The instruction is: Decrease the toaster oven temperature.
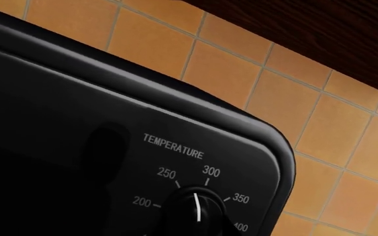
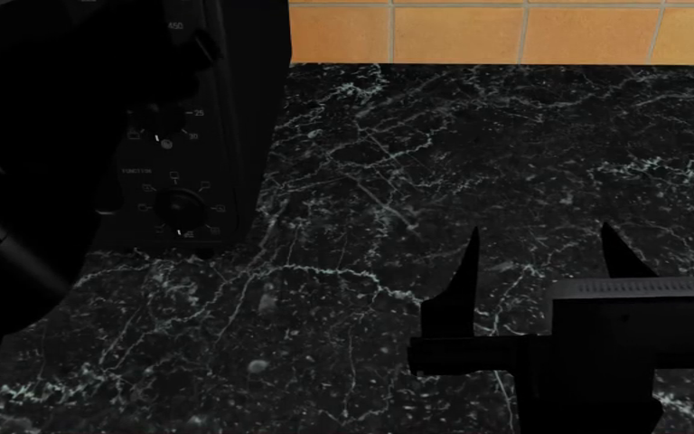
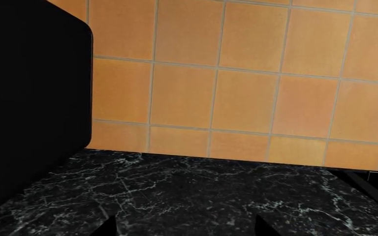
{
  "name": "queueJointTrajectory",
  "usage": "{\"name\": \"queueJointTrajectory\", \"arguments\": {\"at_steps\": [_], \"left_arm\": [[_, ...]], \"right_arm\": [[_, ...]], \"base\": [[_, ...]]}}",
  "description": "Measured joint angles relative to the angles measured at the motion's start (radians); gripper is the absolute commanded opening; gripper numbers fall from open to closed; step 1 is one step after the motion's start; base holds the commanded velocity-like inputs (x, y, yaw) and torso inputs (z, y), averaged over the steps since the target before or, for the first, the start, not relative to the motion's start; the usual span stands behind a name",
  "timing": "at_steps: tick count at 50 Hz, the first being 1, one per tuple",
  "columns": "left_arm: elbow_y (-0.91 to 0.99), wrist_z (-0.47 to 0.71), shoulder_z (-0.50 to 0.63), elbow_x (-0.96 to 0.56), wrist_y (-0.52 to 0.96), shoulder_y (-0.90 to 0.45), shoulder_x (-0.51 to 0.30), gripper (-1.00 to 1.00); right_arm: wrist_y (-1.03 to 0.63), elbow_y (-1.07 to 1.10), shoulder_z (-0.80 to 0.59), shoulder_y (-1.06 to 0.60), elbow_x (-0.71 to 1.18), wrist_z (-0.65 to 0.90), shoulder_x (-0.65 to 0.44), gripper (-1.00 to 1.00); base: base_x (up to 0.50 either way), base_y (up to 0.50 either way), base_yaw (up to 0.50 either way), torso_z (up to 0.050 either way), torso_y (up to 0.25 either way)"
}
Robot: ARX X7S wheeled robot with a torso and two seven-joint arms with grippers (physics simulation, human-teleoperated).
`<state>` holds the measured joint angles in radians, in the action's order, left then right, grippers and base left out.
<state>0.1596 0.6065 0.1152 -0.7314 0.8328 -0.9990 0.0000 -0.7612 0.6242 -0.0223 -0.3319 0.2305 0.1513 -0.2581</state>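
Note:
The black toaster oven (image 2: 232,108) stands at the back left of the counter. In the left wrist view its temperature knob (image 1: 196,211) sits very close, under the word TEMPERATURE, with its white pointer just left of the 300 mark. My left arm (image 2: 15,258) reaches up to the top of the knob column. It hides the top knob in the head view, and its fingers are lost in the dark. The middle knob (image 2: 160,137) and the bottom knob (image 2: 180,204) show. My right gripper (image 2: 540,237) is open and empty over the counter, also in the right wrist view (image 3: 183,228).
The black marble counter (image 2: 383,181) runs to an orange tiled wall (image 2: 468,32). A dark cabinet (image 1: 320,29) hangs above the oven. The oven's side wall (image 3: 31,98) is to the left of my right gripper. A dark edge like a stove (image 3: 373,182) is at the far right.

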Motion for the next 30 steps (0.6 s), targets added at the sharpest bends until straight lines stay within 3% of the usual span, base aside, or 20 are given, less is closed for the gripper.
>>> {"name": "queueJointTrajectory", "arguments": {"at_steps": [30], "left_arm": [[-0.043, 0.124, -0.01, -0.207, -0.143, 0.005, 0.0, -1.0]], "right_arm": [[0.016, -0.008, 0.0, 0.004, 0.017, 0.008, -0.007, 1.0]], "base": [[0.01, 0.0, 0.0, 0.0, 0.0]]}}
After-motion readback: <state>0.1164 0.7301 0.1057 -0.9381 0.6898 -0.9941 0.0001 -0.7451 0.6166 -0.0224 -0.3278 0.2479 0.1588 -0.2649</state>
